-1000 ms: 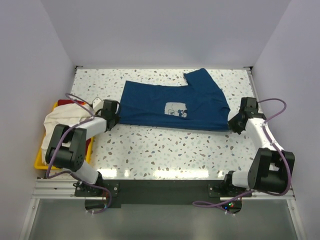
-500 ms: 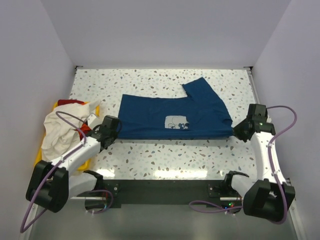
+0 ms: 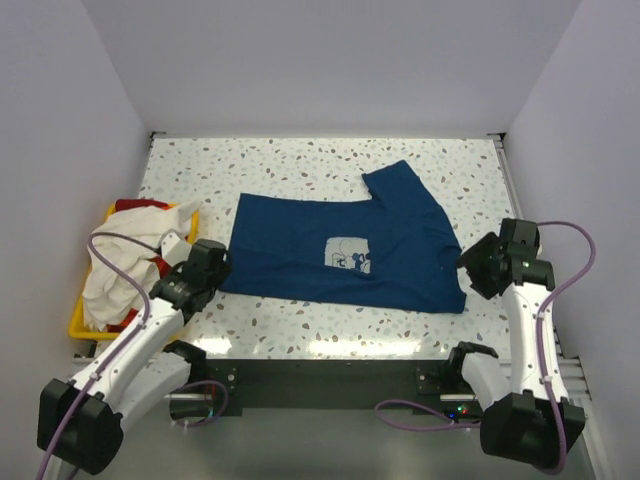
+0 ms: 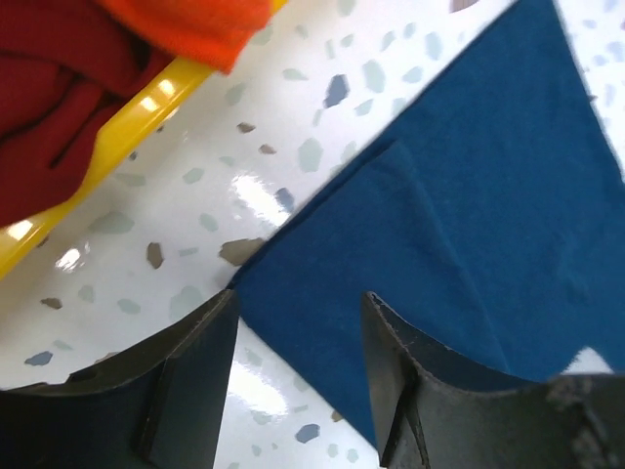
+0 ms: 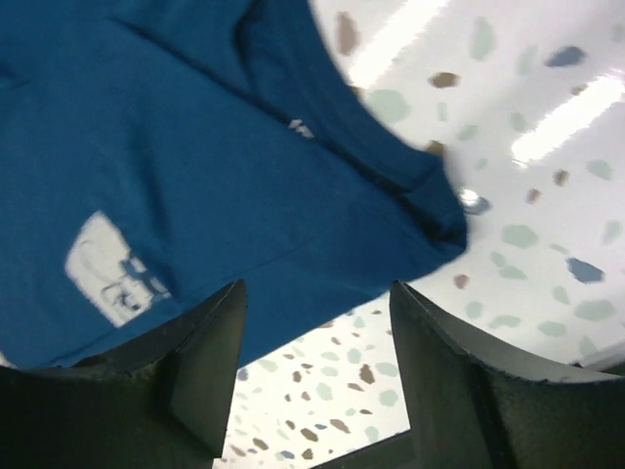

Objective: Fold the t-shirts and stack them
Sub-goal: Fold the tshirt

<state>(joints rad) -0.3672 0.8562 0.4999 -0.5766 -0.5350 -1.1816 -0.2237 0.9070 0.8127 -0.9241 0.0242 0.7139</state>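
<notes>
A navy blue t-shirt (image 3: 340,250) with a white square print (image 3: 348,253) lies spread flat on the speckled table. My left gripper (image 3: 212,262) hangs open just above its near left corner (image 4: 293,293), holding nothing. My right gripper (image 3: 478,268) is open too, above the shirt's near right corner (image 5: 430,225); the print (image 5: 112,269) shows at the left of the right wrist view. A cream-white shirt (image 3: 112,265), a red one (image 4: 49,107) and an orange one (image 4: 195,24) are heaped in the bin.
The yellow plastic bin (image 3: 80,322) stands at the table's left edge; its rim (image 4: 127,127) is close to my left gripper. White walls close the table on three sides. A black rail (image 3: 330,375) runs along the near edge.
Both grippers have opened and let go of the navy shirt's near corners. They pulled it toward the near edge first; it now lies flat and both arms have drawn back a little.
</notes>
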